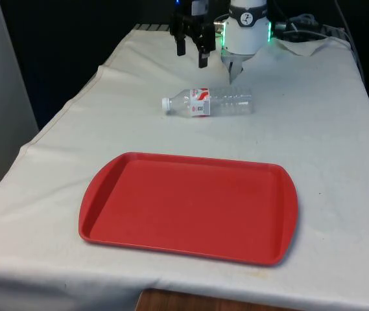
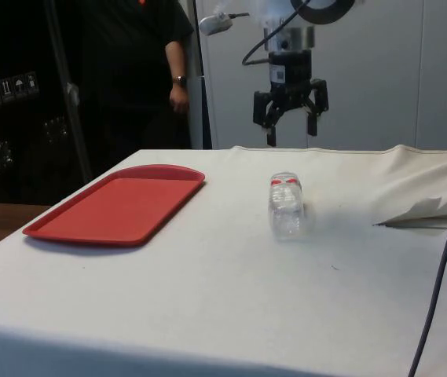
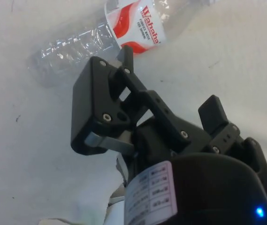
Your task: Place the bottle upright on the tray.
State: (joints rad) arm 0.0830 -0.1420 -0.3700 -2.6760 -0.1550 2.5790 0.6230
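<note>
Bottle (image 1: 209, 103), clear plastic with a red-and-white label, lies on its side toward the table's far edge, still to be lifted. Black gripper (image 1: 192, 52) hangs above it, fingers spread apart and holding nothing, apparently ready to descend. Red tray (image 1: 116, 230) waits bare near the table's near edge.

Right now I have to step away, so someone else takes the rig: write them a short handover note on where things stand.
Gripper: open, empty, hanging above the table behind the bottle, touching nothing.
Bottle: clear plastic, white cap, red and white label, lying on its side on the white cloth, cap toward the front view's left.
Tray: red, flat on the cloth, apart from the bottle, nothing on it.
Done: nothing yet; the bottle is not grasped.
Left: descend, grip the bottle, carry it to the tray, stand it upright, release.
</note>
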